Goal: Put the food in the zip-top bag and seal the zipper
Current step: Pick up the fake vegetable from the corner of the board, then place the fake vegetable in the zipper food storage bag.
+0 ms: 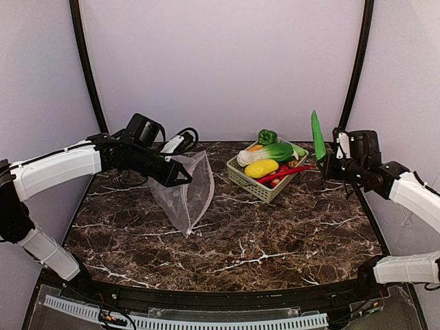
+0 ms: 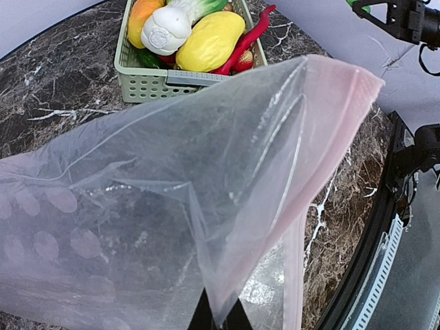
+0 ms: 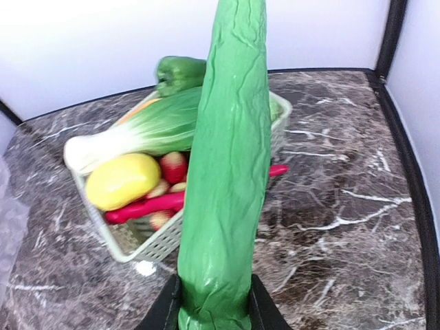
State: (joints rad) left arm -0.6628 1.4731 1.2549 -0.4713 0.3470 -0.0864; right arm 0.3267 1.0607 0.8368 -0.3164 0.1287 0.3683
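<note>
The arms come in from the left and right sides of the top view, with the marble worktop (image 1: 275, 234) between them. Left of centre, the left gripper (image 1: 183, 179) is pinched tight on the zip-top bag (image 1: 189, 199), which hangs from it as a slack wedge with its lowest corner touching the worktop. At right, the right gripper (image 1: 324, 165) clamps the lower end of the cucumber (image 1: 317, 135), which stands nearly upright, clear of the surface. The green basket (image 1: 258, 185) lies between them, holding the bok choy (image 1: 265, 152), a yellow piece (image 1: 261, 168), a green pepper (image 1: 267, 136) and a red chili (image 1: 285, 174).

From the left wrist, the bag fills the frame. Its zipper (image 2: 323, 137) runs down the right as a pink band, and the layers look slightly parted there. Since it is held at one spot only, the mouth is likely to sag shut.

From the right wrist, the cucumber rises through the centre, the fingers (image 3: 165, 309) hugging its base, with the basket behind it at left.

To do this step well, the cucumber probably needs tilting so its free tip leads. It should pass above the basket rather than through the food, then enter along the bag's length. A tip that catches the pink band could fold the opening closed.
</note>
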